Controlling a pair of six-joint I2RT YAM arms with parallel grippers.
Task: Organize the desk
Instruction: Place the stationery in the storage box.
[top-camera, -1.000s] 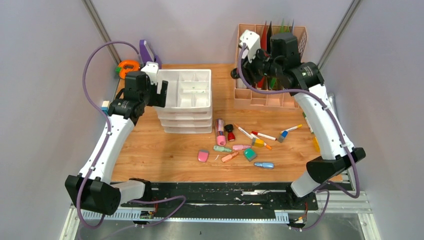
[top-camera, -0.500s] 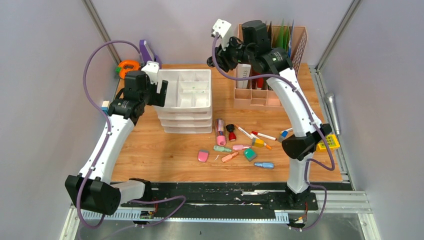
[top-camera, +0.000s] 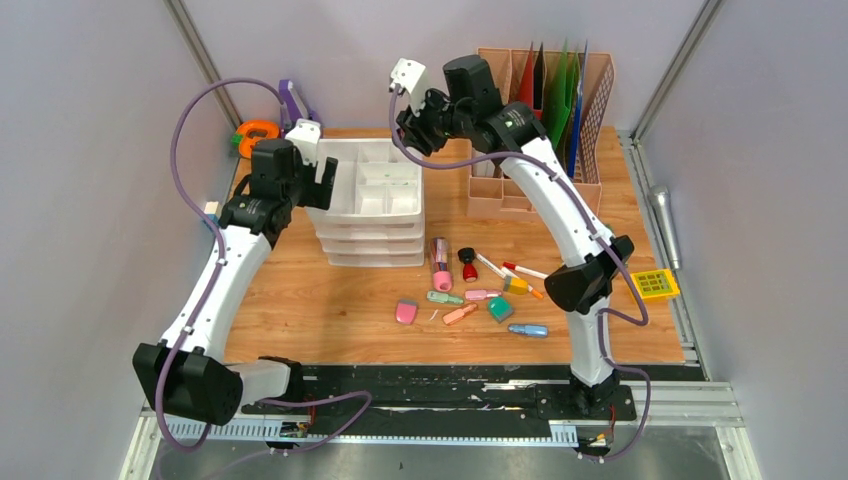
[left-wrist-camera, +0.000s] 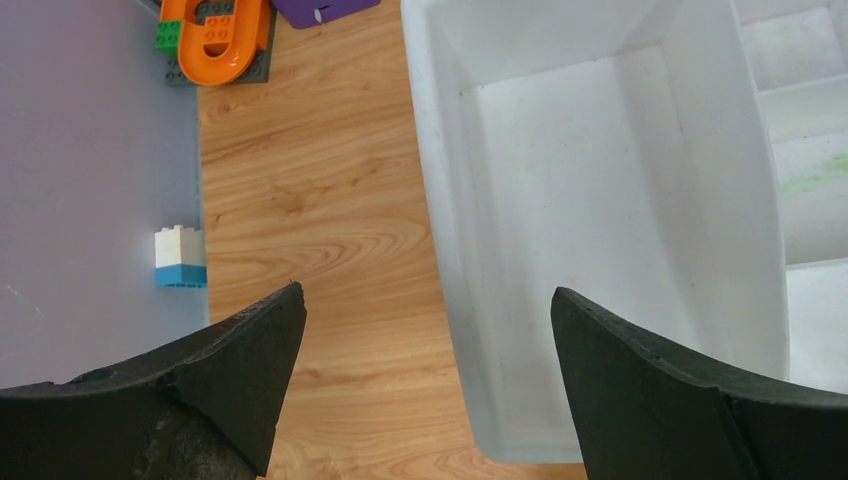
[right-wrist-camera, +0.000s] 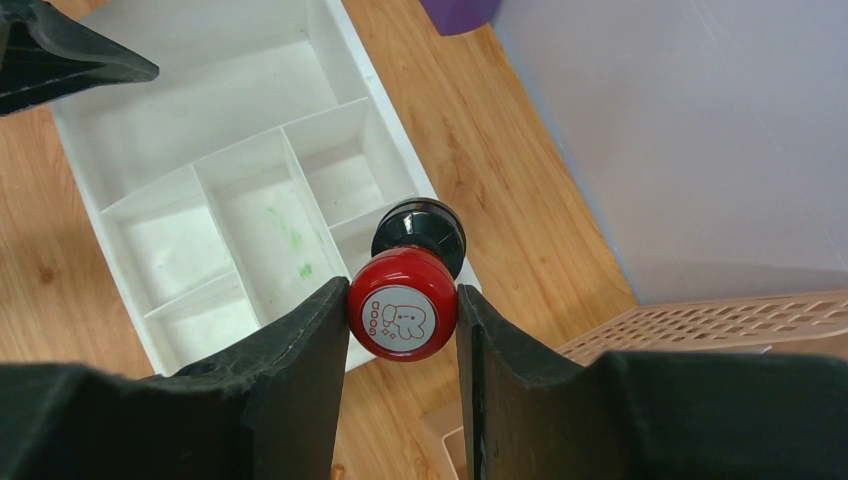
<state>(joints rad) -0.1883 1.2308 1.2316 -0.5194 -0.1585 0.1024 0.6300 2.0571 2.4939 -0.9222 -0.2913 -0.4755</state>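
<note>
Now right fingers (right-wrist-camera: 290, 380) pinch a red stamp (right-wrist-camera: 403, 318) over the tray's (right-wrist-camera: 180, 130) one-o'clock corner; left fingers (left-wrist-camera: 240, 350) gape wide at its nine.

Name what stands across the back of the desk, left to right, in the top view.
orange toy piece → purple object → white drawer unit → tan file rack
</note>
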